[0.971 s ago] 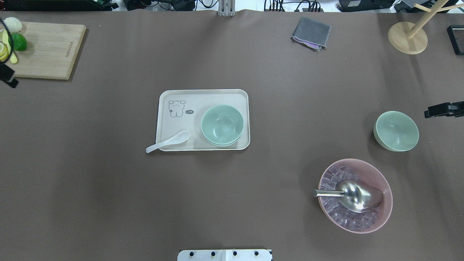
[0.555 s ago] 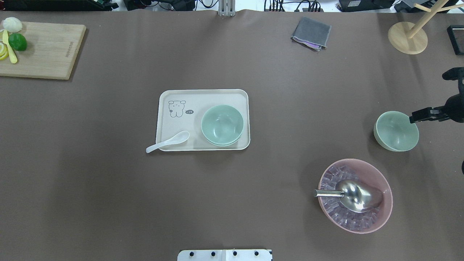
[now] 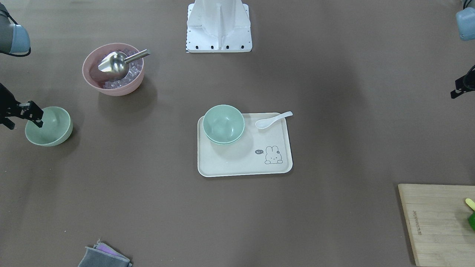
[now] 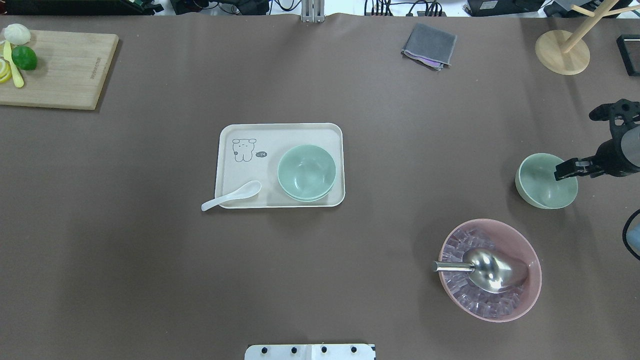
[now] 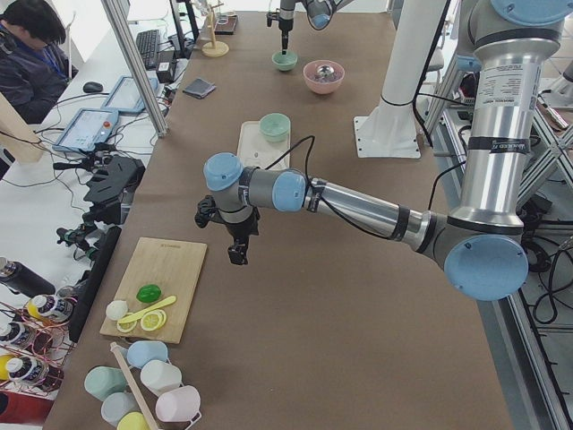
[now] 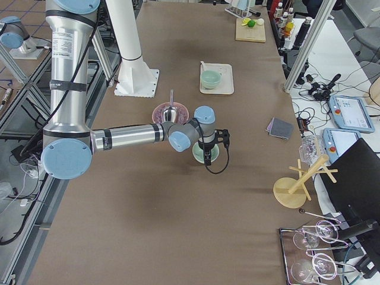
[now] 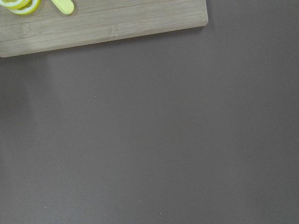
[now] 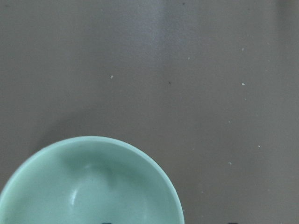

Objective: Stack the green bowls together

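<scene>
Two green bowls sit nested on the right part of a cream tray; they also show in the front-facing view. A third green bowl stands alone on the table at the right. My right gripper is open and straddles this bowl's right rim, one finger inside and one outside. The right wrist view shows the bowl just below it. My left gripper hovers over bare table near the cutting board; I cannot tell whether it is open or shut.
A pink bowl with ice and a metal scoop stands close in front of the lone bowl. A white spoon lies on the tray's edge. A cutting board, grey cloth and wooden stand line the far side.
My right gripper has moved in from the right edge to the lone green bowl's rim. My left arm has drawn back out of the overhead view. The bowls have not moved.
</scene>
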Controlling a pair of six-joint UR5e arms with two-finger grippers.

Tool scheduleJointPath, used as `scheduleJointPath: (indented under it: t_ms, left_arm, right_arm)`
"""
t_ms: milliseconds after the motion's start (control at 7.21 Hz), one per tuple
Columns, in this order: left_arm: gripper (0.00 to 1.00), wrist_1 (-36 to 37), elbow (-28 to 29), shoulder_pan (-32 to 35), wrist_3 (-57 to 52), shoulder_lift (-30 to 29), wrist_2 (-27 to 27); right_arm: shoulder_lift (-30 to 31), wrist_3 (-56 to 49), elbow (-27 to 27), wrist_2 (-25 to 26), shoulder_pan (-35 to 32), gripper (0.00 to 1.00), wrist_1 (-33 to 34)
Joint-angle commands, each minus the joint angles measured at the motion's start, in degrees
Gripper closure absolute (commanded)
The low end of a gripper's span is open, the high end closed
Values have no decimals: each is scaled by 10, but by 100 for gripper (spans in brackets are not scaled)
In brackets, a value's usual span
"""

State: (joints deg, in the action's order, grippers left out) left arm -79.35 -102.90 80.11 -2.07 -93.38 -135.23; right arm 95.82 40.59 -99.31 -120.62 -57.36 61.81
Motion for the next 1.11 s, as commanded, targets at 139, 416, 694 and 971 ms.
scheduleJointPath:
  t_ms: [139, 416, 694, 971]
  left_arm:
    - [2, 0, 1, 0, 3, 1, 1]
    - [2, 0, 0, -1, 3, 10, 0]
    - [2, 0, 1, -1, 3, 11, 1]
    - [2, 0, 0, -1, 3, 11, 1]
  right_arm:
    - [21, 3, 0, 0, 1, 51, -6]
    - [15, 29, -4, -1, 8, 62, -6]
    - [13, 29, -4, 0, 15, 63, -6]
    - [13, 29, -3, 0, 16, 64, -6]
